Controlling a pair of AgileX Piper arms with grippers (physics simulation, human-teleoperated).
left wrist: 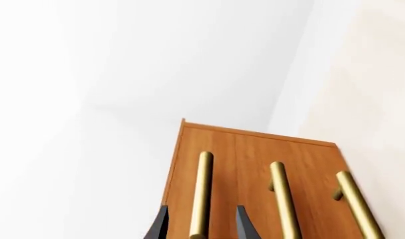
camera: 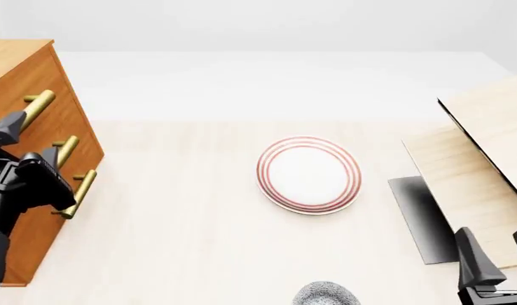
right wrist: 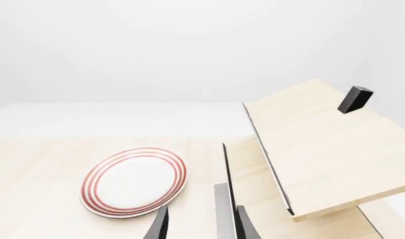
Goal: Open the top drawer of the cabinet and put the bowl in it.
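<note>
The orange-brown cabinet (camera: 37, 70) stands at the left edge of the table, all three drawers shut. My left gripper (camera: 16, 136) is open at the top drawer (camera: 62, 95). In the left wrist view my left gripper (left wrist: 202, 221) has its fingers (left wrist: 161, 225) on either side of the drawer's brass handle (left wrist: 203, 184), not touching it. The speckled bowl (camera: 326, 296) sits at the near edge of the table, partly cut off. My right gripper (camera: 498, 246) is open and empty at the near right, to the right of the bowl.
A flat white plate with red rings (camera: 309, 175) lies mid-table and also shows in the right wrist view (right wrist: 134, 181). Pale wood panels (camera: 487, 165) over a dark grey slab (camera: 420, 219) stand at the right. A small black block (right wrist: 355, 98) sits on the panels.
</note>
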